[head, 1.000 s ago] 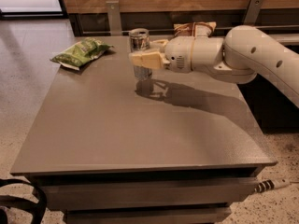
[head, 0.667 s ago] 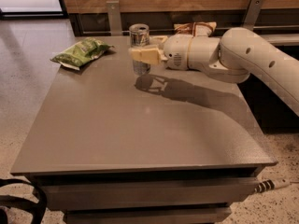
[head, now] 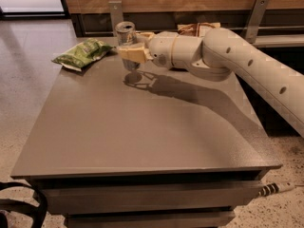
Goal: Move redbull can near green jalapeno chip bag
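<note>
One grey table fills the view, and one arm, mine, reaches in from the right over its far half. There is one redbull can, one green jalapeno chip bag, and one brown-and-white bag mostly hidden behind my arm at the back edge.

My gripper is clamped around the redbull can, with a tan finger pressed against its middle. The can stands upright in my grasp. Its silver top with the pull tab rises above my fingers and its base shows below them. It appears to hang just off the tabletop, with a dark shadow on the surface under it.

Compared with a second ago, my gripper and the can have shifted left and toward the far edge, closer to the green bag. The bag itself has not moved.

The green bag lies flat at the table's far left corner. The can is near its right end, with bare table between them.
</note>
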### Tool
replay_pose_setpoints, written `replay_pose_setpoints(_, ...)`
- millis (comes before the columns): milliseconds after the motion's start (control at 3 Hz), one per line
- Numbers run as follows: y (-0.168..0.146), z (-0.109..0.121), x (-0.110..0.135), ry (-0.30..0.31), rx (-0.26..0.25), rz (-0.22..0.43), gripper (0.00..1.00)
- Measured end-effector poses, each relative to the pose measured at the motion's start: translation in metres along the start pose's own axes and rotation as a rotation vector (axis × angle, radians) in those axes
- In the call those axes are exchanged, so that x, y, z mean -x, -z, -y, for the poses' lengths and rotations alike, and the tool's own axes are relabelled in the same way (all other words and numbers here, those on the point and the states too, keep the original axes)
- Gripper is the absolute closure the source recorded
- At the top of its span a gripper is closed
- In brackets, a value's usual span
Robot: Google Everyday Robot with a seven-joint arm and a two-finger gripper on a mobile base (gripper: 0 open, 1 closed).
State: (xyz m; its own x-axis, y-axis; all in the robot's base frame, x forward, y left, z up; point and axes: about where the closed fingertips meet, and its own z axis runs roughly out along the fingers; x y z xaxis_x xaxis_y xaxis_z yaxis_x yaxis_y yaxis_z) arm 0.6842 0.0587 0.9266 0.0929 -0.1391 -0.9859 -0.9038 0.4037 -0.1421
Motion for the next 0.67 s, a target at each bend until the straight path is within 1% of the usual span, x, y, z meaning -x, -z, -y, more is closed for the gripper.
replay_pose_setpoints(333,-0.0283,-0.0030,-0.0008,0.027,0.027,-0.031,1.00)
replay_pose_setpoints(667,-0.0297,-0.0035,-0.0008,0.026,0.030,-0.030,1.00)
